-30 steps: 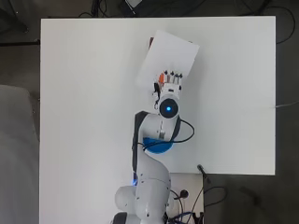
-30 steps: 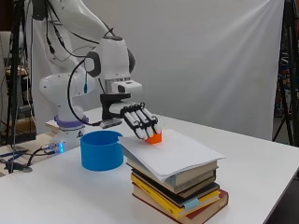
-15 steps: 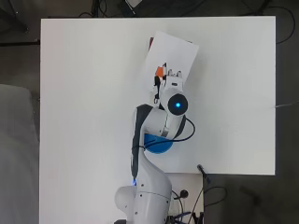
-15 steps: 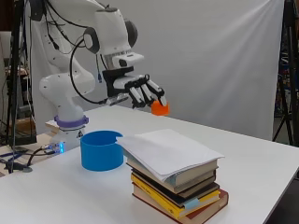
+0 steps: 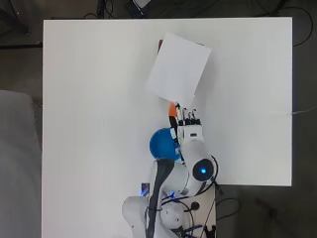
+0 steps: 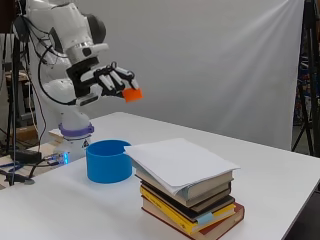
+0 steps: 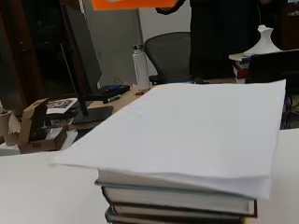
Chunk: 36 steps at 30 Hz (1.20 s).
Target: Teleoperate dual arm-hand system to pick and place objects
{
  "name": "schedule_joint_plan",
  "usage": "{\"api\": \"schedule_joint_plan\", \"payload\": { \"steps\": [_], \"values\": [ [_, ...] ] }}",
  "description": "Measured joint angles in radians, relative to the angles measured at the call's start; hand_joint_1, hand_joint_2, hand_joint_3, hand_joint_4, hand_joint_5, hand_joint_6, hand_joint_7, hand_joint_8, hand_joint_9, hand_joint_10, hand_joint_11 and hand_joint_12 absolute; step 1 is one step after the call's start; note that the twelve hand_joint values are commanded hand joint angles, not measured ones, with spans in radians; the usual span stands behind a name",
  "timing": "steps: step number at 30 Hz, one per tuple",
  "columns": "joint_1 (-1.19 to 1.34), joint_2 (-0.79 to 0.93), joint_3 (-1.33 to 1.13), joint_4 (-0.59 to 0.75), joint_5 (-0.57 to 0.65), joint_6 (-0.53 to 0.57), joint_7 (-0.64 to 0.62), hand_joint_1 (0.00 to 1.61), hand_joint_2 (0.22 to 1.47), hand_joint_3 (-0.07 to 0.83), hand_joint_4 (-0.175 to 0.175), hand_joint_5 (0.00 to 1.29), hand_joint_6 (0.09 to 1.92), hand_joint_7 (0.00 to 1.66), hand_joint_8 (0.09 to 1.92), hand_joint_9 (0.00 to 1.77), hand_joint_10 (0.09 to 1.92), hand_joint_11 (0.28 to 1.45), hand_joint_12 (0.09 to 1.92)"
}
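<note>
Hand (image 6: 102,80) has pulled back from the white-sheet-topped book stack (image 6: 187,192), fingers pinching small orange block (image 6: 132,94) above round blue plastic bowl (image 6: 107,161).

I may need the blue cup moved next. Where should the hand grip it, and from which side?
Grip the blue cup by its upright side wall, coming from above or the arm's side: it stands open-topped, with the book stack close on its far side.

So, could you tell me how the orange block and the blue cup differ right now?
The orange block is small, flat-sided and held in the air by the hand; the blue cup is larger, round, open-topped and stands on the table beside the book stack. Both are plain single-coloured things.
</note>
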Motion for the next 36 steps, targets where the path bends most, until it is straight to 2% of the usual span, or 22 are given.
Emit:
{"api": "schedule_joint_plan", "payload": {
  "steps": [4,5,6,7,8,9,10,11,12,14,16,22,25,27,28,29,30,32,34,36],
  "values": [
    [-0.014,-0.007,-0.066,-0.076,-0.030,0.028,-0.027,0.90,1.24,-0.001,0.175,0.72,1.40,0.96,1.92,1.30,1.92,1.03,1.92],
    [-0.014,0.004,-0.080,-0.083,-0.035,0.033,-0.024,0.90,1.24,-0.001,0.175,0.72,1.40,0.91,1.92,1.22,1.92,0.95,1.90],
    [-0.012,0.019,-0.091,-0.086,-0.039,0.032,-0.018,0.90,1.24,0.000,0.175,0.72,1.40,0.85,1.92,1.10,1.92,0.81,1.84],
    [-0.008,0.038,-0.100,-0.087,-0.044,0.029,-0.012,0.89,1.25,0.001,0.175,0.71,1.41,0.79,1.90,0.97,1.91,0.67,1.66],
    [-0.004,0.058,-0.107,-0.090,-0.046,0.030,-0.011,0.89,1.25,0.001,0.175,0.70,1.43,0.74,1.88,0.87,1.89,0.59,1.46],
    [-0.001,0.075,-0.115,-0.096,-0.046,0.035,-0.015,0.98,1.27,0.006,0.065,0.67,1.40,0.73,1.81,0.81,1.86,0.56,1.24],
    [0.000,0.087,-0.123,-0.108,-0.044,0.041,-0.022,1.05,1.28,0.006,-0.022,0.66,1.38,0.73,1.75,0.77,1.81,0.56,1.04],
    [0.001,0.092,-0.130,-0.124,-0.041,0.043,-0.032,1.10,1.29,0.004,-0.069,0.65,1.36,0.72,1.72,0.75,1.78,0.58,0.88],
    [-0.001,0.089,-0.136,-0.139,-0.038,0.041,-0.041,1.12,1.29,0.003,-0.082,0.64,1.36,0.72,1.70,0.72,1.74,0.60,0.74],
    [-0.011,0.067,-0.136,-0.164,-0.043,0.027,-0.045,1.11,1.31,0.001,-0.072,0.62,1.39,0.70,1.69,0.68,1.68,0.67,0.45],
    [-0.025,0.040,-0.134,-0.194,-0.055,0.014,-0.042,1.10,1.32,0.001,-0.061,0.60,1.43,0.67,1.72,0.66,1.67,0.72,0.31],
    [-0.102,-0.071,-0.157,-0.266,-0.120,-0.058,-0.063,1.08,1.33,0.000,-0.041,0.59,1.46,0.64,1.74,0.62,1.67,0.76,0.19],
    [-0.135,-0.102,-0.185,-0.300,-0.155,-0.087,-0.086,1.08,1.33,-0.002,-0.019,0.61,1.45,0.65,1.71,0.62,1.60,0.77,0.13],
    [-0.147,-0.108,-0.202,-0.321,-0.173,-0.087,-0.087,0.58,1.03,-0.016,0.008,0.22,0.53,0.25,0.68,0.25,0.76,0.55,0.09],
    [-0.145,-0.100,-0.205,-0.324,-0.175,-0.092,-0.080,0.34,0.92,-0.013,0.014,0.11,0.27,0.13,0.35,0.14,0.44,0.47,0.09],
    [-0.138,-0.082,-0.201,-0.320,-0.172,-0.104,-0.062,0.18,0.87,-0.005,0.018,0.05,0.13,0.06,0.17,0.08,0.25,0.42,0.09],
    [-0.130,-0.059,-0.192,-0.308,-0.165,-0.119,-0.037,0.09,0.85,-0.002,0.021,0.03,0.09,0.03,0.09,0.06,0.14,0.41,0.09],
    [-0.114,-0.006,-0.160,-0.269,-0.143,-0.147,0.025,0.02,0.85,0.000,0.031,0.00,0.09,0.01,0.09,0.08,0.09,0.41,0.09],
    [-0.092,0.044,-0.108,-0.197,-0.107,-0.150,0.088,0.02,0.87,0.001,0.063,0.07,0.09,0.08,0.09,0.21,0.09,0.44,0.09],
    [-0.074,0.076,-0.055,-0.118,-0.078,-0.143,0.130,0.06,0.88,0.001,0.077,0.10,0.09,0.13,0.09,0.28,0.09,0.45,0.09]
  ]
}}
